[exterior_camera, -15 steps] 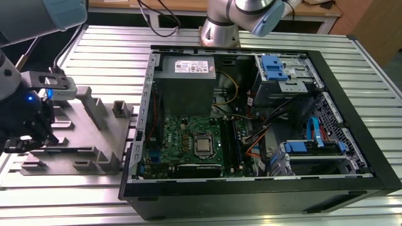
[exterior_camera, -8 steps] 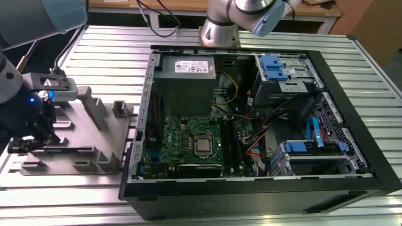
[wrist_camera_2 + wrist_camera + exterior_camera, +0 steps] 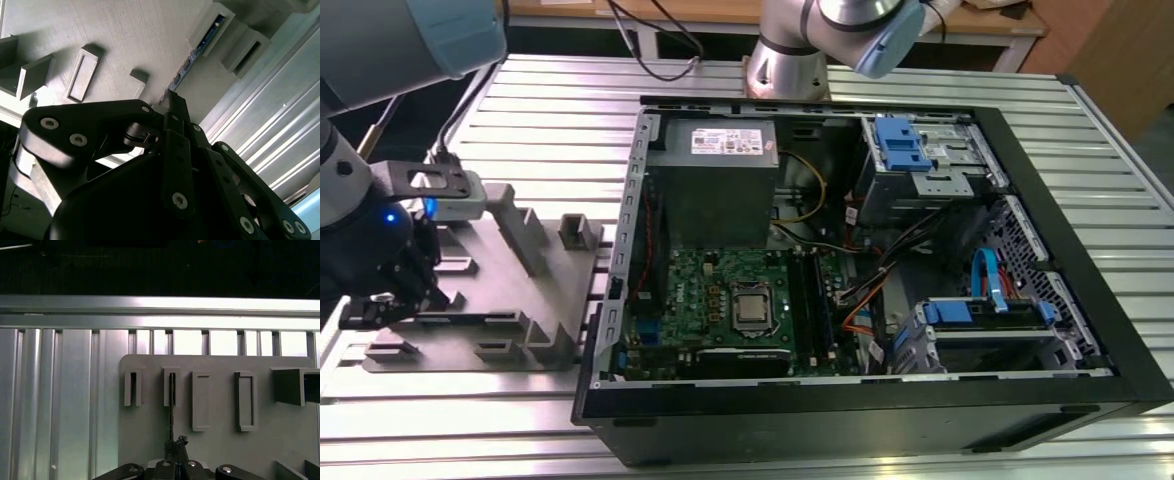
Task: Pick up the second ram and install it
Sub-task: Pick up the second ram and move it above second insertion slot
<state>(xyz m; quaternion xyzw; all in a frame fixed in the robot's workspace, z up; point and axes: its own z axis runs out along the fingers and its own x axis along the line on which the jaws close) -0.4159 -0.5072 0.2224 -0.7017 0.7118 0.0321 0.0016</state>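
Grey holder block (image 3: 220, 445) carries the second ram (image 3: 171, 410) on edge, jaws apparently pinched narrow on it.

Ribbed aluminium table (image 3: 560, 110) carries everything here. Directly beneath the gripper (image 3: 374, 310), the grey holder plate (image 3: 494, 290) lies flat on the slats. Just beside that plate, away from the gripper, sits the open computer case (image 3: 854, 425), and the arm's base (image 3: 787, 70) stands beyond it.

The holder block (image 3: 220, 405) is matt, finely grained grey plastic; the table (image 3: 60, 405) is shiny ribbed metal. The gripper (image 3: 172, 100) looks smooth, faintly glossy black, the second ram (image 3: 171, 420) dull and dark.
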